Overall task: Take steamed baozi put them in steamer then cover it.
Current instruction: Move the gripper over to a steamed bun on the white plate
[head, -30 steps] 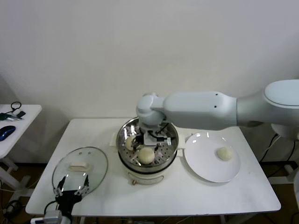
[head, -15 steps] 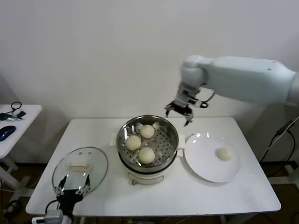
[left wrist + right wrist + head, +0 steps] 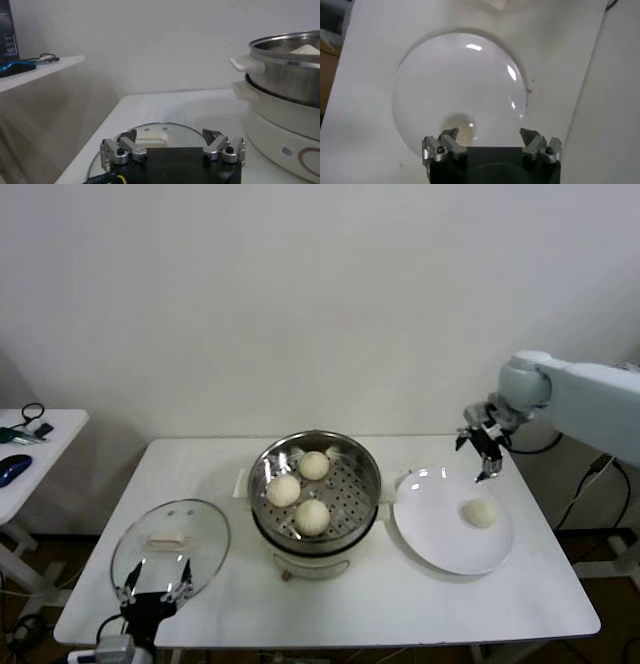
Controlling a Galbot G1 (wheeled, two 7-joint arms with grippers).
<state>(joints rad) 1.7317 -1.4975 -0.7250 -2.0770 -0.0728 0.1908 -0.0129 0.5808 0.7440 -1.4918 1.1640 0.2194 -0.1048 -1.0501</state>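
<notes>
Three cream-white baozi (image 3: 300, 489) lie on the perforated tray of the steel steamer (image 3: 366, 474) at the table's middle. One more baozi (image 3: 482, 513) (image 3: 459, 127) rests on the white plate (image 3: 440, 534) to the right. My right gripper (image 3: 484, 450) hangs open and empty in the air above the plate's far edge, just behind that baozi. The glass cover (image 3: 172, 544) (image 3: 150, 137) lies flat on the table at the front left. Over its near rim waits my left gripper (image 3: 156, 592) (image 3: 172, 145), open, holding nothing.
A small side table (image 3: 40, 446) with a blue mouse and cables stands at the far left. The steamer's white base and side handle (image 3: 245, 65) rise close to the left gripper. The white wall runs behind the table.
My right arm has swung from inside the steamer up and to the right, leaving a third baozi there; its gripper now hovers over the plate. The left arm has not moved.
</notes>
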